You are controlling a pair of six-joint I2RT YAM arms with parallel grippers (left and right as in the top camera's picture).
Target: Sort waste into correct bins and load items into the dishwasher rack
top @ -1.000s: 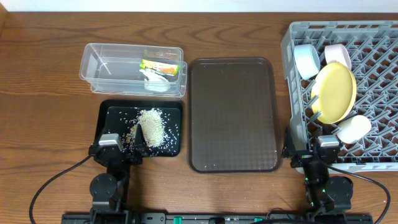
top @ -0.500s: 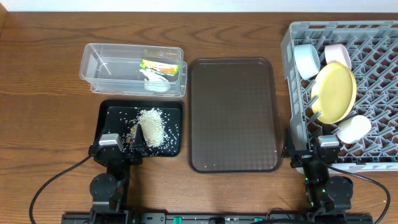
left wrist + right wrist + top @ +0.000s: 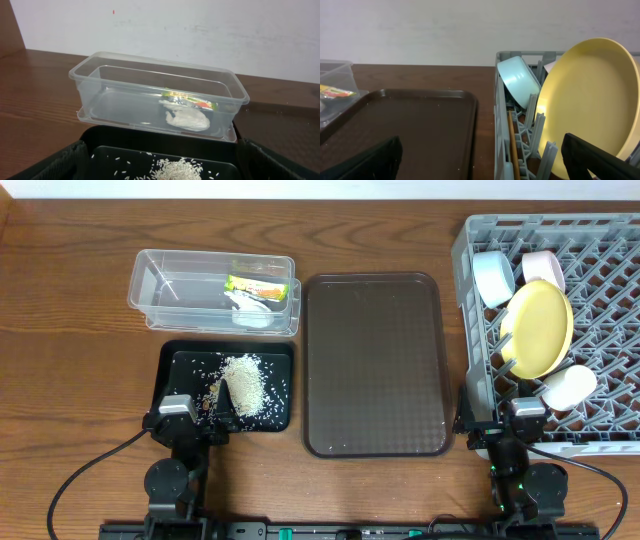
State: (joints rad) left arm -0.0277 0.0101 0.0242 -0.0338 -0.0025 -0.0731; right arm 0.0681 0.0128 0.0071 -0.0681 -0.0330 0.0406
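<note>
1. Rice (image 3: 243, 383) lies in black tray (image 3: 172, 372); green wrapper (image 3: 258, 285) in clear tub (image 3: 150, 280); yellow plate (image 3: 540, 328) in rack (image 3: 600, 240).
2. Left gripper (image 3: 163, 145), right gripper (image 3: 481, 141): wide, empty. You check for stray grains before ending.

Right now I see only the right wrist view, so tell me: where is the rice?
Observer: The rice lies heaped in the black tray, with a few grains scattered around the heap.
Operator: And the wrappers?
Observer: The green wrapper and the crumpled clear wrapper both lie inside the clear tub.
Operator: Is the cup racked?
Observer: Yes. The small white cup sits in the rack, next to the yellow plate on the side nearer the arms.
</note>
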